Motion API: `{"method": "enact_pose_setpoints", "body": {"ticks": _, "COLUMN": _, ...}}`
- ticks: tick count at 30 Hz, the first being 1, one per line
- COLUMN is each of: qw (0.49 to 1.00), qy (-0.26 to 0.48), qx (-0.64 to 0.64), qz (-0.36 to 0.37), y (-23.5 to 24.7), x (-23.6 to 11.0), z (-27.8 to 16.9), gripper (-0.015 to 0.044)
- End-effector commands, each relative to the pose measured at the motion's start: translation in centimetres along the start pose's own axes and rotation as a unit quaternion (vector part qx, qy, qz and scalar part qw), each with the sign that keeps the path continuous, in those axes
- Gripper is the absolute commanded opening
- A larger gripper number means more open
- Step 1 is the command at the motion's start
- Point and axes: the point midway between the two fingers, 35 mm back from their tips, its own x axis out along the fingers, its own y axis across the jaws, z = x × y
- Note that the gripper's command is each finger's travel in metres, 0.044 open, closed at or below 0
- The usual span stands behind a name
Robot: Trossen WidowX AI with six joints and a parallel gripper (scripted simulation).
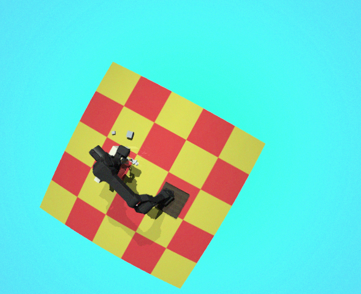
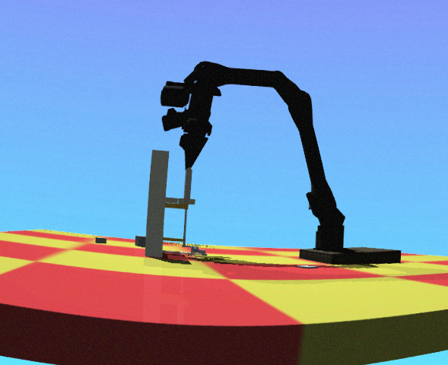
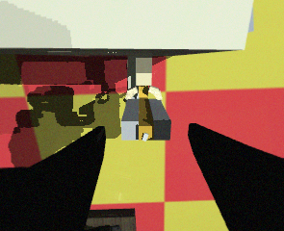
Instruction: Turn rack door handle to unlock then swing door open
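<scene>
We see a checkerboard of red and yellow squares across the tabletop [image 1: 178,115] [image 2: 109,290] [image 3: 228,120]. The arm [image 1: 120,188] [image 2: 251,76] is black, its base plate [image 1: 182,197] [image 2: 385,255] dark brown. At ten o'clock from that plate in the top view, two small blocks [image 1: 130,135] [image 1: 113,133] are plain grey.

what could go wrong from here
The fingers stand open just above the upright handle, so coming straight down a little off-centre could land a tip on its top instead of straddling it.

The tall pale frame rises close beside the handle, so the gripper body might knock it during the quarter turn.
</scene>
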Motion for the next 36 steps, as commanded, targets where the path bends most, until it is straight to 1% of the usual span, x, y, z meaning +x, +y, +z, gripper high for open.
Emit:
{"method": "enact_pose_setpoints", "body": {"ticks": 1, "qw": 1.000, "qy": 0.008, "qx": 0.002, "qz": -0.002, "y": 0.0, "x": 0.8, "z": 0.0, "gripper": 0.0282}}
{"method": "enact_pose_setpoints", "body": {"ticks": 27, "qw": 0.999, "qy": 0.050, "qx": 0.009, "qz": -0.019, "y": 0.0, "x": 4.7, "z": -0.3, "gripper": 0.0282}}
{"method": "enact_pose_setpoints", "body": {"ticks": 34, "qw": 0.999, "qy": 0.050, "qx": 0.009, "qz": -0.019, "y": 0.0, "x": 4.7, "z": -0.3, "gripper": 0.0099}}
{"method": "enact_pose_setpoints", "body": {"ticks": 36, "qw": 0.999, "qy": 0.050, "qx": 0.009, "qz": -0.019, "y": 0.0, "x": 4.7, "z": -0.3, "gripper": 0.0085}}
